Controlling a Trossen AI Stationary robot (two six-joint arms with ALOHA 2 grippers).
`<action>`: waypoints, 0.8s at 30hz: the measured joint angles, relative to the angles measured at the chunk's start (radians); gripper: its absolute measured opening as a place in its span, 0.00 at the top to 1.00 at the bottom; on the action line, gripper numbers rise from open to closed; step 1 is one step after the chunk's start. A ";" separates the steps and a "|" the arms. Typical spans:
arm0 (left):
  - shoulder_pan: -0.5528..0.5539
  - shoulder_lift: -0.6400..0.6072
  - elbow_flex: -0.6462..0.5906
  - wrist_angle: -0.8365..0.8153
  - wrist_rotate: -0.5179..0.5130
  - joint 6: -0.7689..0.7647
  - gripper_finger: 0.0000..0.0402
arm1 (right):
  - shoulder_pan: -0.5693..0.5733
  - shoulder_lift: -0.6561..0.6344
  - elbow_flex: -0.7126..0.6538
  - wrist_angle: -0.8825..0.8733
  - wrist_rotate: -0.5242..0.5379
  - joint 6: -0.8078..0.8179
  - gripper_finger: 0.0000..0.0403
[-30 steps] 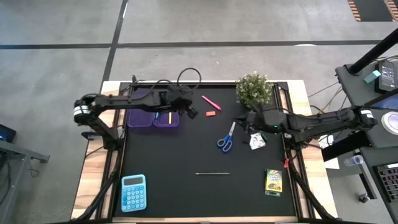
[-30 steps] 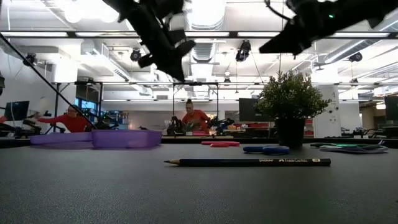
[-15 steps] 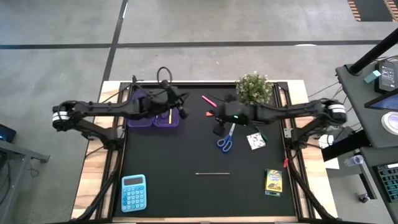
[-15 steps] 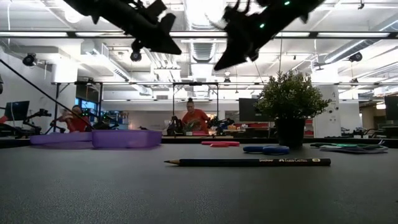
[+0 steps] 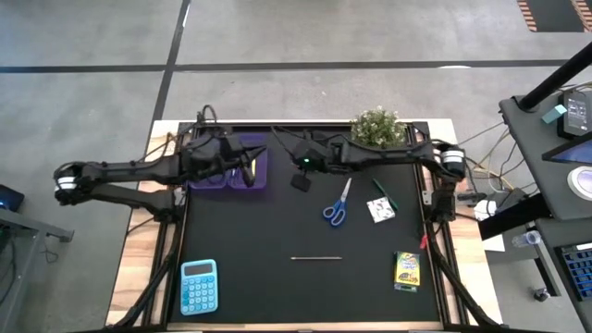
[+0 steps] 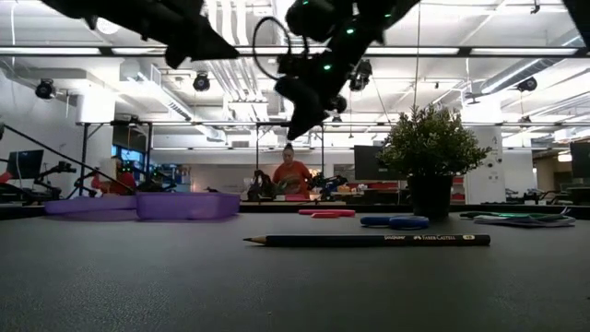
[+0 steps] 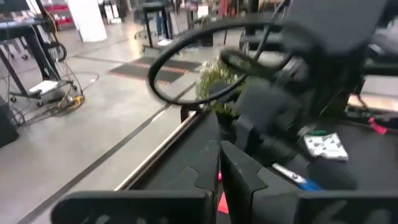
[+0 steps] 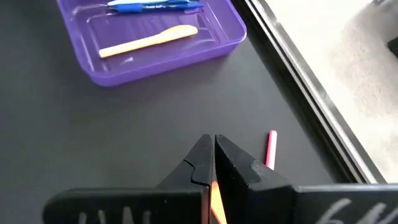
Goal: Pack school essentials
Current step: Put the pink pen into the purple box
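My right gripper (image 5: 301,181) (image 8: 214,142) is shut and holds nothing. It hangs above the mat just right of the purple case (image 8: 155,68), which holds a blue pen (image 8: 155,6) and a flat yellow stick (image 8: 149,40). The pink pen (image 8: 271,149) lies flat beside it. My left gripper (image 5: 259,153) (image 7: 219,149) is shut and hovers over the case. The blue-handled scissors (image 5: 336,205), green pen (image 5: 384,192), white packet (image 5: 379,211), crayon box (image 5: 406,269) and grey stick (image 5: 316,258) lie flat on the mat. The red eraser (image 6: 324,215) shows only in the low and wrist views.
A potted plant (image 5: 376,128) stands at the far edge, close to my right arm. A blue calculator (image 5: 199,285) lies at the near left corner. The mat's near middle holds only the grey stick. People are in the room beyond.
My right gripper has swept toward the table's left, from beside the white packet, past the scissors, to a spot next to the purple case. My left gripper has drawn back toward the left and risen, now over the case. No object has moved.
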 joint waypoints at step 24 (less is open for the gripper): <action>-0.001 -0.239 -0.130 0.009 0.024 0.084 1.00 | -0.236 0.348 0.362 -0.325 -0.016 0.056 0.98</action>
